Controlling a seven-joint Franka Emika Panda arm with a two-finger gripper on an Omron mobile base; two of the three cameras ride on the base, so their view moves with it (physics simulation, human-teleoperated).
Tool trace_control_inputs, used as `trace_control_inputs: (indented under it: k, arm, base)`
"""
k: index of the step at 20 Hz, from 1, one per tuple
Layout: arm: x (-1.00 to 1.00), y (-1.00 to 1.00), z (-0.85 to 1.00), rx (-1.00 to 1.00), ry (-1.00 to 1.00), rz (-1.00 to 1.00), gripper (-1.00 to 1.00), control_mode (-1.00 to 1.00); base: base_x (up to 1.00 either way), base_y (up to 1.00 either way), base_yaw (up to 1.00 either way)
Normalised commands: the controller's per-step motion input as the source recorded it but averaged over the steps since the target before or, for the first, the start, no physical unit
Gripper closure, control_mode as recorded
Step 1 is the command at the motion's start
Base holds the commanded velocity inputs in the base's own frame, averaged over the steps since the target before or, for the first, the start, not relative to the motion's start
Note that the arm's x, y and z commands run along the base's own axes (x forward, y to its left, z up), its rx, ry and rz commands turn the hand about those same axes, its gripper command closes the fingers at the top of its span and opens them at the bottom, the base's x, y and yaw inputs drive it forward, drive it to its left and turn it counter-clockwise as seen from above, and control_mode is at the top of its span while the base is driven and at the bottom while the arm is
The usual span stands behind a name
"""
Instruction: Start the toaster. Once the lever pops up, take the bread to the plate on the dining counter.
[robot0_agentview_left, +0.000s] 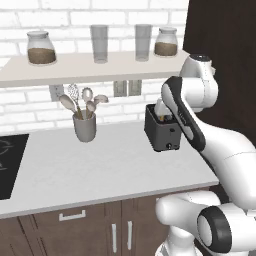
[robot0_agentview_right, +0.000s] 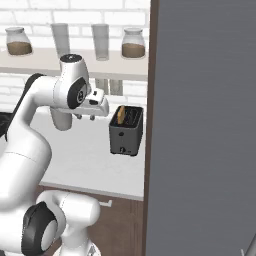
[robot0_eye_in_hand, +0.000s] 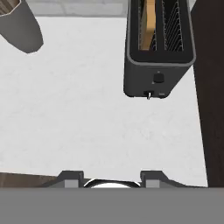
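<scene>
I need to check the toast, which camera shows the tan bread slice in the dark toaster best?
The hand view: it looks down into the boxy dark toaster, showing the tan bread slice in one slot. The right base view shows it poking up; the left base view hides it behind the arm.

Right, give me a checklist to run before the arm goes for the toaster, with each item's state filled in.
1. Bread sits in a toaster slot: ok, upright in one slot, the slot beside it bare.
2. Toaster upright on the counter: ok.
3. Gripper holds nothing: ok, its fingers stand apart.
4. Path to the toaster front: ok, bare counter lies between.
5. Utensil cup out of the way: ok, well off to one side.
6. Lever position: cannot tell.
</scene>
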Motion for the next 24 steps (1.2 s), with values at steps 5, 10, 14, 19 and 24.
trace_control_inputs:
  k: [5,10,14,19,24]
  arm:
    - [-0.06,-0.20,-0.08,0.00,0.02,-0.09,-1.00,-1.00]
    - [-0.06,-0.84,-0.30,0.00,0.03,-0.14,-1.00,-1.00]
    - [0.38,-0.32,-0.16,0.00,-0.04,-0.06,-1.00,-1.00]
    - [0.61,0.00,-0.25,0.00,-0.08,0.00,-1.00,-1.00]
    - [0.30,0.00,-0.78,0.00,-0.08,0.00,-1.00,-1.00]
  base:
    - [0.00,0.00,0.00]
    - [0.00,0.00,0.00]
    - [0.00,0.00,0.00]
    - [0.00,0.00,0.00]
    - [0.00,0.00,0.00]
